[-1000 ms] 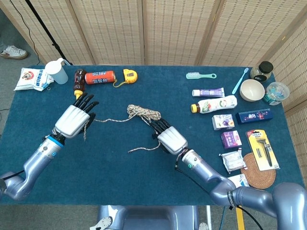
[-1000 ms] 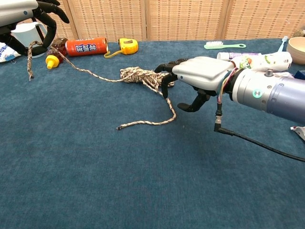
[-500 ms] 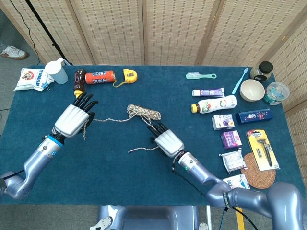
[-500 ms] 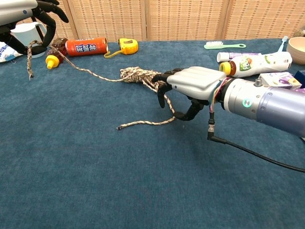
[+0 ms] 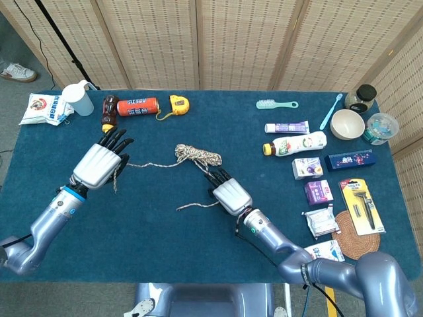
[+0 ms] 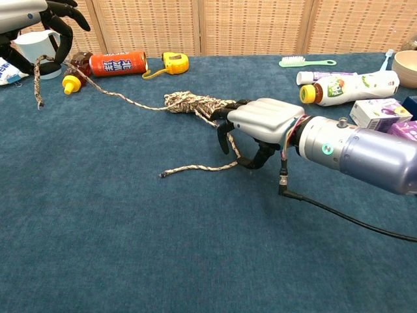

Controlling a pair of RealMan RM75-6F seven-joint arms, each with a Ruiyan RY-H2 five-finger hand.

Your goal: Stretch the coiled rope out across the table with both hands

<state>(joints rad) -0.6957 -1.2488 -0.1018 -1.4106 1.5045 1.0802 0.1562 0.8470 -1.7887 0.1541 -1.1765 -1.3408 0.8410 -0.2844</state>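
Observation:
The braided rope's coiled bundle [image 5: 197, 154] [image 6: 192, 102] lies mid-table. One strand runs left from it, lifted off the cloth, to my left hand [image 5: 99, 162] [image 6: 39, 16]. That hand holds it above the table, with a short end dangling below. Another strand leads from the coil under my right hand [image 5: 230, 193] [image 6: 257, 124] and ends in a loose tail [image 5: 192, 207] [image 6: 195, 169] on the cloth. My right hand sits low over this strand, fingers bent down on one side and the thumb curled against the rope on the other. Whether it grips the strand is unclear.
A white pitcher [image 5: 79, 98], brown bottle [image 5: 109, 113], red can [image 5: 137, 105] and yellow tape measure [image 5: 178, 104] line the far left. Bottles, boxes, a bowl [image 5: 347, 123] and brushes crowd the right side. Blue cloth [image 5: 152, 231] covers the table.
My right hand has sunk onto the strand, its thumb now against the rope. My left hand has shifted slightly left with its strand.

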